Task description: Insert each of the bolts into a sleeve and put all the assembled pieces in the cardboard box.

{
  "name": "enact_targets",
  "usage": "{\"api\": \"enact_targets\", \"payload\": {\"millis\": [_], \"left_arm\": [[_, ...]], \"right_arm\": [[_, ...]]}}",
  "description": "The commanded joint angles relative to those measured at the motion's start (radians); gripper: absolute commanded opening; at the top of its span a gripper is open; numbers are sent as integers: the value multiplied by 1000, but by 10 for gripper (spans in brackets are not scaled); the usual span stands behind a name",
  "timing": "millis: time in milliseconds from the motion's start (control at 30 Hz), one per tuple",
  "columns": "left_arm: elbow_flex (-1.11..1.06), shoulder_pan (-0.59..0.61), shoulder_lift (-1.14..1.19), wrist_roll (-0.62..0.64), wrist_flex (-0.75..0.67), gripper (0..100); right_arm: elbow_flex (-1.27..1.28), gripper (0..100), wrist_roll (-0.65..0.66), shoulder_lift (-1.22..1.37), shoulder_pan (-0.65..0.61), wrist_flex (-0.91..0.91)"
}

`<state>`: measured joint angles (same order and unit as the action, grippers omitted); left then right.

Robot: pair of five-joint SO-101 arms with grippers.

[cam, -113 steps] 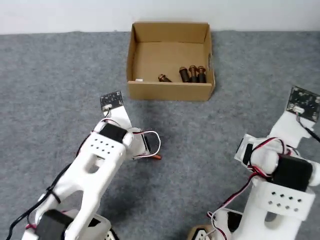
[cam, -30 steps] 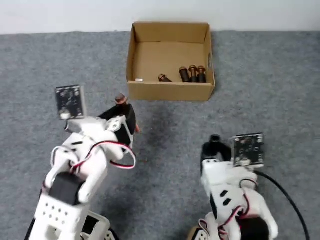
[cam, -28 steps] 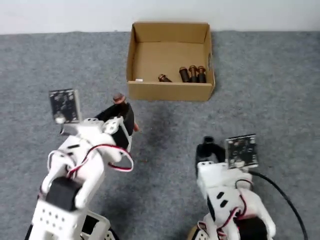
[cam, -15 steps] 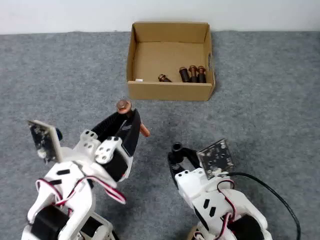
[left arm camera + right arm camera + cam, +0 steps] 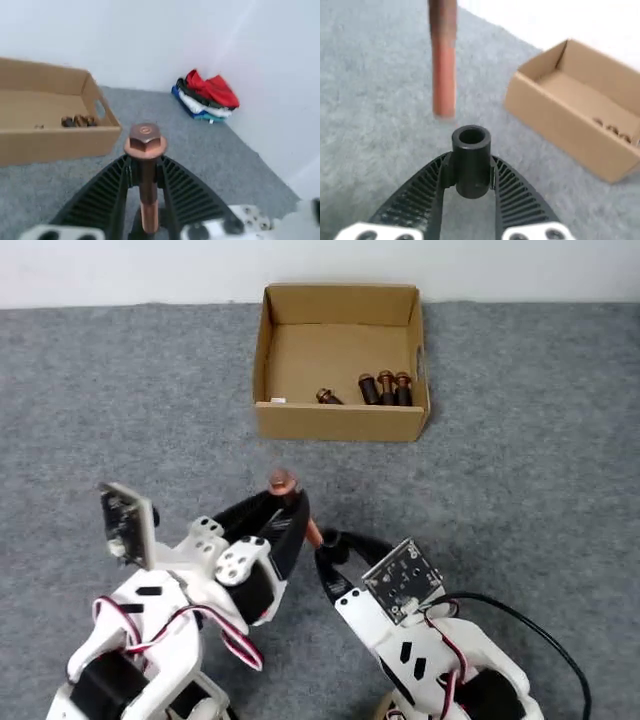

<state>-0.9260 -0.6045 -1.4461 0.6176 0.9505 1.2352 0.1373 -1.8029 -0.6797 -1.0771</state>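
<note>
My left gripper [image 5: 285, 508] [image 5: 145, 172] is shut on a copper bolt [image 5: 283, 481] [image 5: 145, 165], its hex head up and its shaft poking out below the fingers. My right gripper [image 5: 332, 552] [image 5: 470, 172] is shut on a black sleeve [image 5: 470, 160] [image 5: 331, 541], bore facing up. In the right wrist view the bolt's shaft [image 5: 443, 60] hangs close to the sleeve's mouth, apart from it and a little to one side. The cardboard box [image 5: 340, 421] stands at the back and holds several assembled pieces [image 5: 385, 388].
Grey carpet covers the table all around. A small white scrap [image 5: 278, 400] lies in the box's front left corner. Folded clothes [image 5: 206, 96] sit by the wall in the left wrist view.
Both arms swung toward the middle. The bolt moved right and nearer, the sleeve moved left, and the two now sit close together.
</note>
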Motion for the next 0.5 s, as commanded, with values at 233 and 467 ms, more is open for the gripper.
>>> {"api": "enact_targets", "payload": {"millis": [233, 467], "left_arm": [[-58, 2, -12, 6, -83, 5], [-58, 3, -11, 5, -181, 5]], "right_arm": [[-18, 8, 77, -7, -12, 53], [-15, 8, 77, -7, -12, 47]]}}
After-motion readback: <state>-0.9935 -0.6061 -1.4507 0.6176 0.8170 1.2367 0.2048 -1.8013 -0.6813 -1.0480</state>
